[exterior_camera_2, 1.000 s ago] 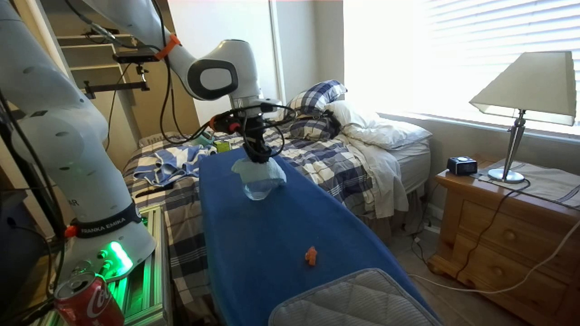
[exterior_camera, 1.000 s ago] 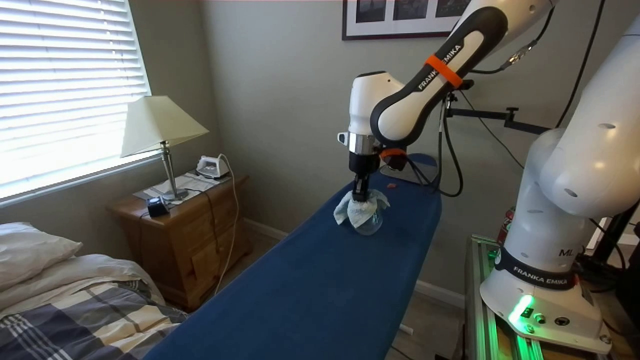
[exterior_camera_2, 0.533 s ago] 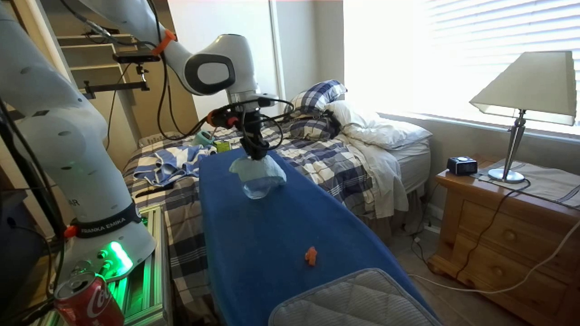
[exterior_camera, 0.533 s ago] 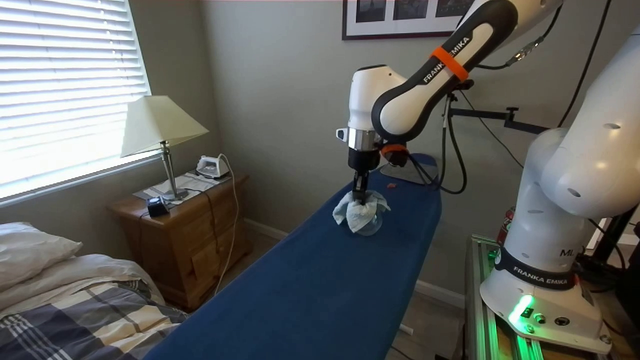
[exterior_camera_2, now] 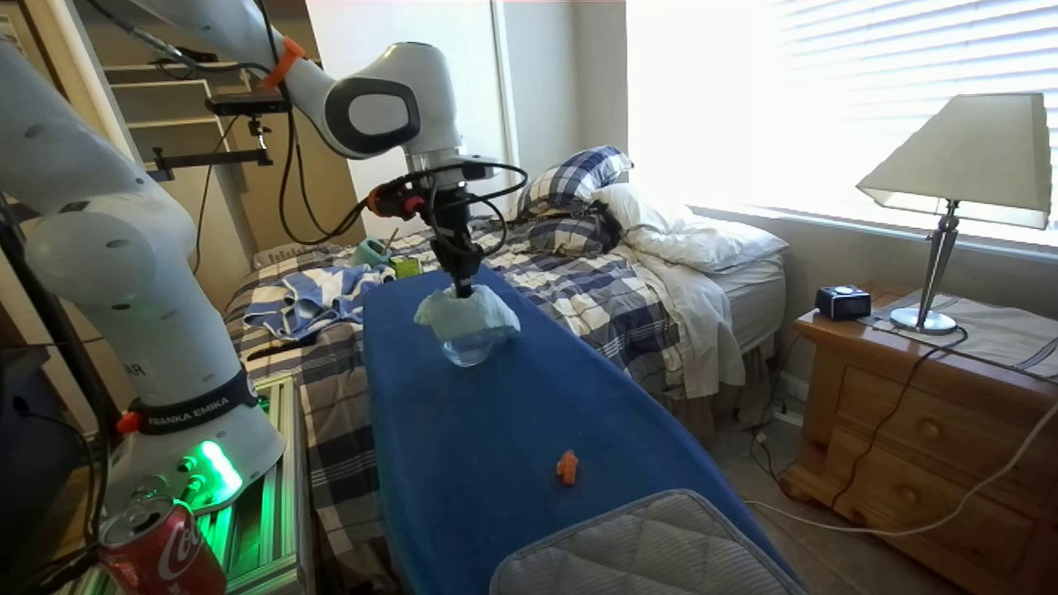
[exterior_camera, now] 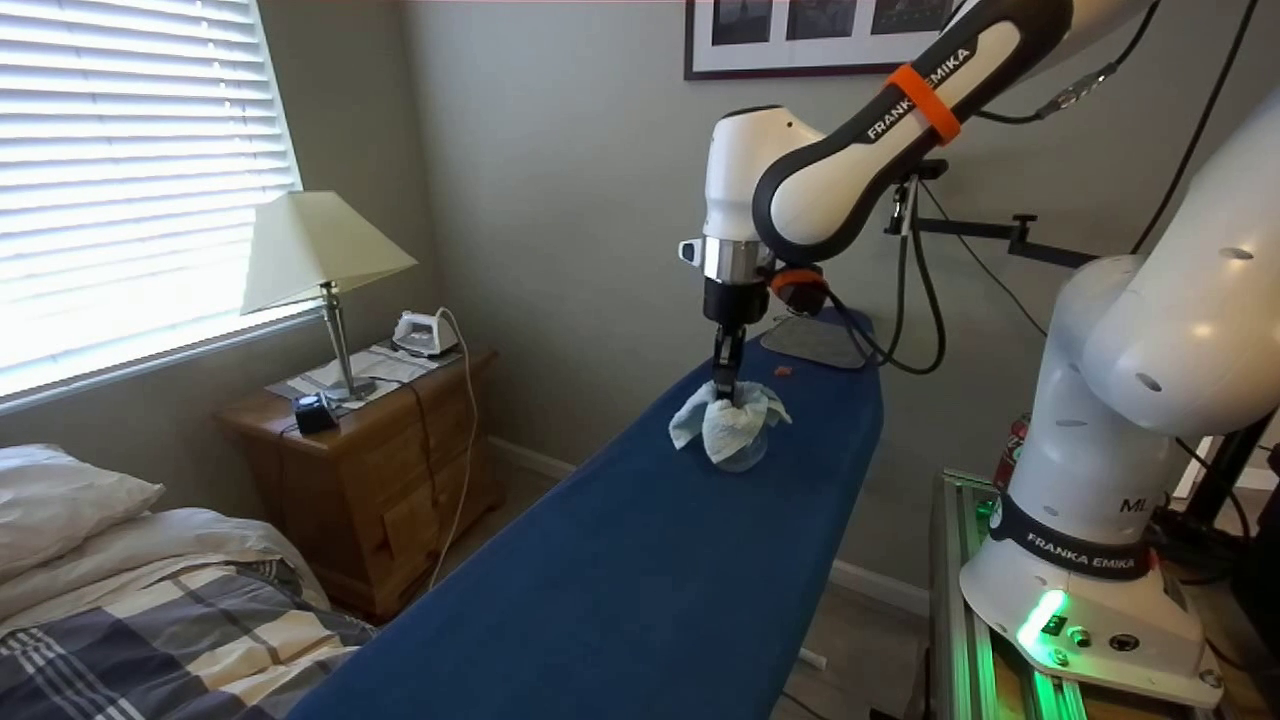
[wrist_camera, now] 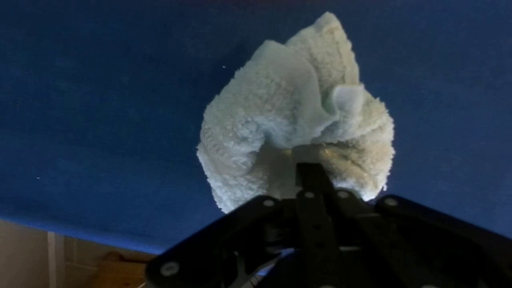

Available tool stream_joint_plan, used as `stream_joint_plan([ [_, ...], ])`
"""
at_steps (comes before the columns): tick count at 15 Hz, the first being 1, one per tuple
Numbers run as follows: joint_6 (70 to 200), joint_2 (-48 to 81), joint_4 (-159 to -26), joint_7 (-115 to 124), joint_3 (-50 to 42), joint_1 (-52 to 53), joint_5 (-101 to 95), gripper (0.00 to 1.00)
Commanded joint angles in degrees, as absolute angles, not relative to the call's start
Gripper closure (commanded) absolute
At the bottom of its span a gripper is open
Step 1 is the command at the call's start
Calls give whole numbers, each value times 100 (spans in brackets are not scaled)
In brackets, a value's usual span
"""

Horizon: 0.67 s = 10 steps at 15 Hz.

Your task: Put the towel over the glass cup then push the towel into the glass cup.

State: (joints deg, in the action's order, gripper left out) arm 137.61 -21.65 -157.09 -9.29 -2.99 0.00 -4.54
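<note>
Over blue fabric (wrist_camera: 100, 120), only the wrist view sees into the towel (wrist_camera: 282, 106).

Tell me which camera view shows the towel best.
The wrist view. It looks down on the towel, showing its folds and dip up close, though the gripper covers part. Both exterior views show it smaller, more from the side, draped over the glass cup.

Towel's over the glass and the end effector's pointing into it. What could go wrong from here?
Much of the towel hangs outside the glass cup, so it may get dragged off when the end effector lifts. An off-centre push might tip or slide the glass cup, as nothing visible braces it on the blue ironing board.
</note>
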Motion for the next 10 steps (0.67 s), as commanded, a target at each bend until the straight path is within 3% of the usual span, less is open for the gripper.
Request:
stream_joint_plan([
  [1,13540,-2478,-15736,-796,-257,-55,-451,100],
  [10,13441,-2742,-15660,-674,-268,-102,-451,100],
])
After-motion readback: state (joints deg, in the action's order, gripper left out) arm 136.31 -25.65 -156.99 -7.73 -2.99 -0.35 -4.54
